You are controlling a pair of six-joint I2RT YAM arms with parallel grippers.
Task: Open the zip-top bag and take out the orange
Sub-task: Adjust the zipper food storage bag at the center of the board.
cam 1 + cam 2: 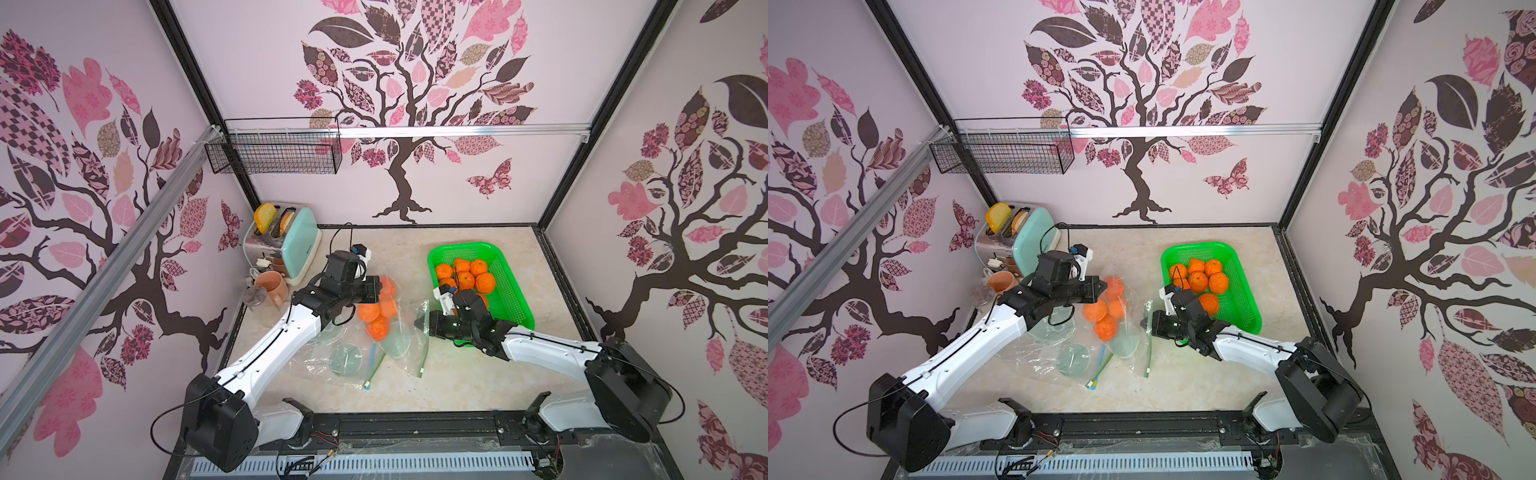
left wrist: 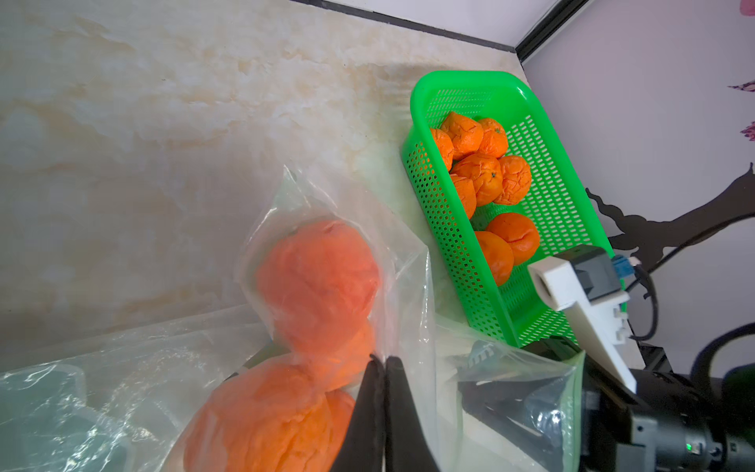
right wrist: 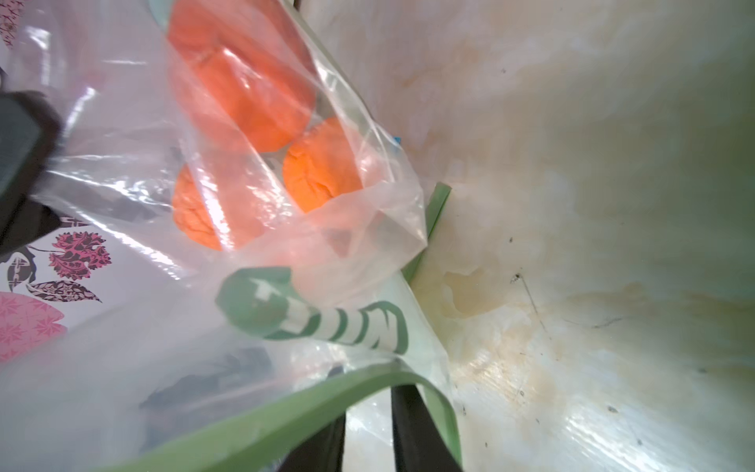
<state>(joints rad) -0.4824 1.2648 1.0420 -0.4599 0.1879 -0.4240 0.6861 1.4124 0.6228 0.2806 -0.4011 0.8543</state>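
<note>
A clear zip-top bag point(image 1: 397, 338) with a green zip rim lies mid-table, holding several oranges point(image 1: 376, 318). In the left wrist view my left gripper point(image 2: 384, 363) is shut, pinching the bag's film point(image 2: 408, 265) beside an orange point(image 2: 318, 282). My right gripper point(image 1: 419, 322) is at the bag's raised green rim point(image 1: 424, 345). In the right wrist view its fingers point(image 3: 367, 408) stand a narrow gap apart. The green zip strip point(image 3: 286, 412) curves across them, with film in the gap. Oranges point(image 3: 241, 102) show through the plastic ahead.
A green perforated basket point(image 1: 461, 246) with several oranges point(image 1: 484, 281) stands right of the bag, just behind my right wrist. More clear bags point(image 1: 332, 357) lie front left. A toaster point(image 1: 297, 245) and a cup point(image 1: 272, 286) stand at the back left. A wire basket point(image 1: 274, 151) hangs on the wall.
</note>
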